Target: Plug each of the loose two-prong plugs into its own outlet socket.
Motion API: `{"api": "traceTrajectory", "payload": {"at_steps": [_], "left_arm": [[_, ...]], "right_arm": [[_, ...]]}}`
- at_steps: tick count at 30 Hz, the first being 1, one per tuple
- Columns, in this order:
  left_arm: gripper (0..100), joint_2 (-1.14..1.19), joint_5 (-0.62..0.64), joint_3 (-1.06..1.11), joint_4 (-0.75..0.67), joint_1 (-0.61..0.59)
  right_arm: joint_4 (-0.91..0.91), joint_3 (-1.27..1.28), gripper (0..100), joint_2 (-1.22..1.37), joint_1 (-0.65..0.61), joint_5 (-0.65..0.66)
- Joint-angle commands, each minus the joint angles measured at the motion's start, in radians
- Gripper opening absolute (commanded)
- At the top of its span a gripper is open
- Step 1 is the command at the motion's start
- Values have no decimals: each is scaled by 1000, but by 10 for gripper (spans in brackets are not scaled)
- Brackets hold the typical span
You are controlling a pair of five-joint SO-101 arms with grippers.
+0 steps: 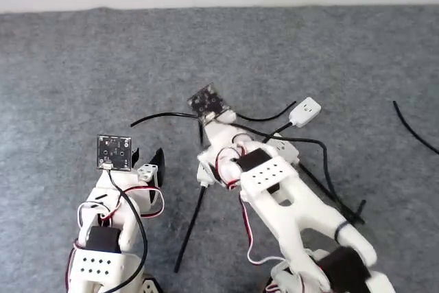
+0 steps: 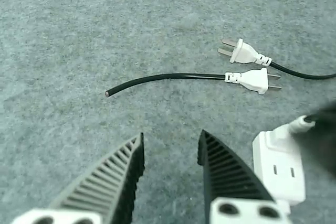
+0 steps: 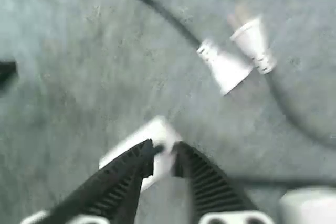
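Right claw (image 3: 164,150) is opening above a white socket block (image 3: 160,132). Left claw (image 2: 170,140) is hanging, jaws apart, over carpet (image 2: 79,35). Beyond it, the near plug (image 2: 254,80) and far plug (image 2: 244,52) are lying side by side. Judgement: light, hard, slippery shells on stiff cords (image 2: 168,77); gripping the flat body sides, clear of prongs, is looking soundest.

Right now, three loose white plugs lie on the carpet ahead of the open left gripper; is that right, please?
Not quite: there are two loose white plugs, not three. The left wrist view shows the first plug and the second plug on the carpet ahead of the open left gripper.
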Motion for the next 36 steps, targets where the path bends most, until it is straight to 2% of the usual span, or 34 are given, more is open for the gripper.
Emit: {"api": "traceTrajectory", "payload": {"at_steps": [1, 5, 12, 16, 21, 26, 30, 36], "left_arm": [[165, -11, -8, -4, -23, -3], [165, -11, -9, -4, -23, -3], [165, -11, -9, -4, -25, -3], [165, -11, -9, -4, -25, -3], [165, -11, -9, 2, -28, -3], [166, -11, -9, 5, -28, -3], [166, -11, -9, 5, -28, -3], [166, -11, -9, 5, -28, -3]], "right_arm": [[38, -66, 218, -4, -15, -80], [125, -150, 241, -2, -47, -193], [133, -158, 242, 10, -50, -400], [124, -158, 244, 27, -119, -529], [62, -176, 244, 165, -148, -534], [182, -319, 244, 285, -139, -534], [194, -390, 242, 364, -108, -532], [300, -428, 225, 390, -105, -526]]}}
